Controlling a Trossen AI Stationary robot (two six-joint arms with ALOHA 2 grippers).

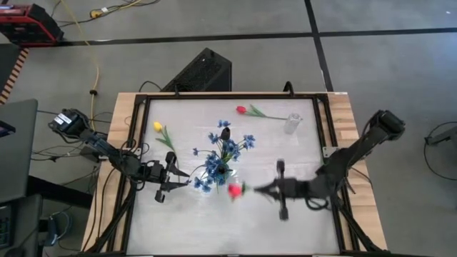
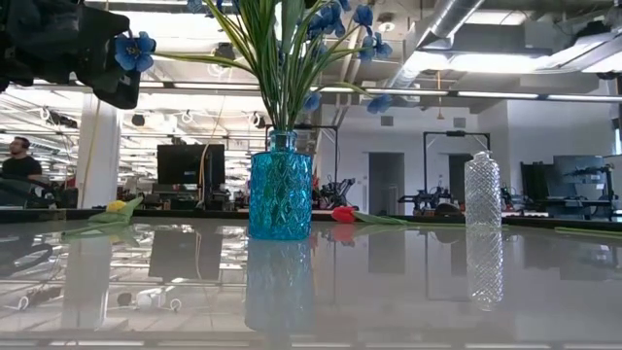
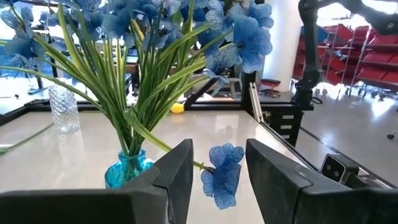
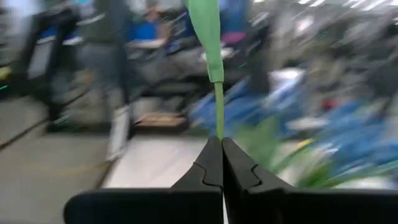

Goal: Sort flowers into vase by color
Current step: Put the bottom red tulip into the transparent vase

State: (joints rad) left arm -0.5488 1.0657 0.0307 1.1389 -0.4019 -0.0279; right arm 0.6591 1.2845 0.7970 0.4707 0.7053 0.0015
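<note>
So the right gripper (image 4: 221, 152) is sitting pinched tight on the green stem of a red tulip (image 1: 234, 189), fingers pressed together with the stem poking up out of them, and from overhead the red head is hanging just beside the blue vase (image 2: 281, 194), on the near side of the bouquet. The left gripper (image 3: 217, 163) is hovering on the other side of that vase with its fingers spread apart, not gripping anything; one droopy blue blossom (image 3: 222, 174) is dangling in the gap between them, still attached by its stem to the bunch. The vase itself is standing upright around the middle of the table (image 1: 178, 221), stuffed with blue sprays (image 1: 225, 150) fanning out over long green leaves. Going farther back, a yellow tulip (image 1: 161, 131) is lying flat on the left part of the table, well apart from the vase, and another red tulip (image 1: 251, 111) is lying near the far edge. Just beside that one's stem end, a clear glass vase (image 1: 292, 123) is standing upright with nothing in it that I can make out. Way off in the room behind, a person (image 2: 19, 160) is sitting at a desk.
</note>
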